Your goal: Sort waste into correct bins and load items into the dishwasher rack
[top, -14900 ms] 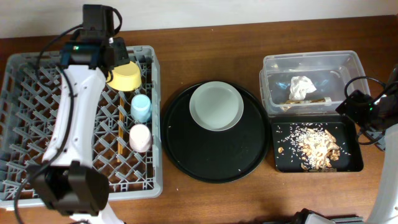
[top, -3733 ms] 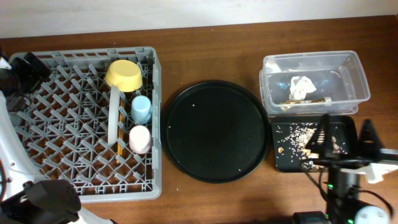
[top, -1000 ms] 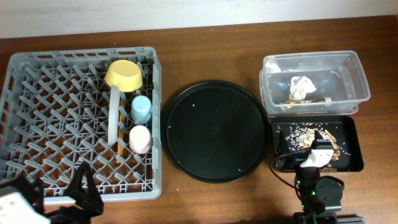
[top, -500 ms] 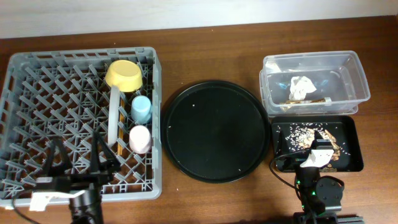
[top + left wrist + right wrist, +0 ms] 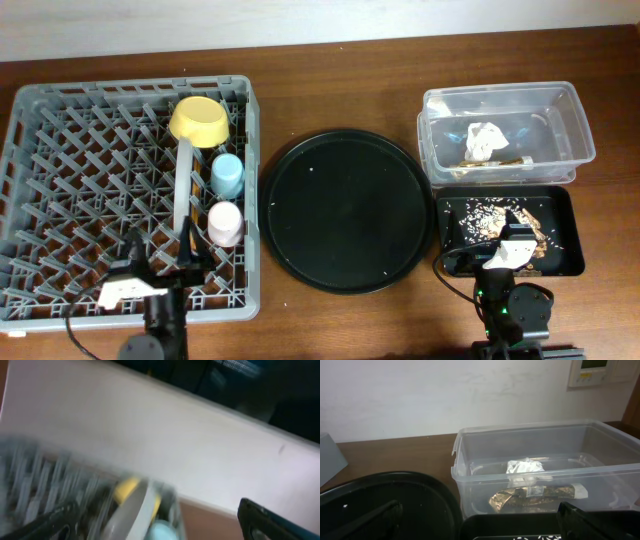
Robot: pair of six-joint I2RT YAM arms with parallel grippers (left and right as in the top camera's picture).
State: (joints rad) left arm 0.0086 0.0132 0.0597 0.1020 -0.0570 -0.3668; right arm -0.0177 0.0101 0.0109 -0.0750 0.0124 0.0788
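The grey dishwasher rack (image 5: 90, 170) on the left holds the yellow bowl (image 5: 198, 120), the pale plate (image 5: 183, 185) standing on edge, the blue cup (image 5: 227, 175), the pink cup (image 5: 224, 222) and chopsticks (image 5: 190, 238). The clear tub (image 5: 560, 125) contains the white tissue (image 5: 485, 138) and a wrapper (image 5: 492, 162). Food scraps (image 5: 490, 212) lie in the shallow black tray (image 5: 565, 250). My left gripper (image 5: 162, 262) is open and empty over the rack's front edge. My right gripper (image 5: 480, 527) is open and empty low before the tub (image 5: 540, 455). The left wrist view is blurred, showing bowl (image 5: 127, 489) and plate (image 5: 135, 512).
A large round black tray (image 5: 348, 210) lies between the rack and the bins, bare but for a few crumbs. The right arm's base (image 5: 512, 305) sits at the table's front edge below the black tray. A white wall runs along the back.
My left arm has swung rightward along the rack's front edge, now open. The right arm has moved lower, and the pale plate has gone from the round black tray into the rack.
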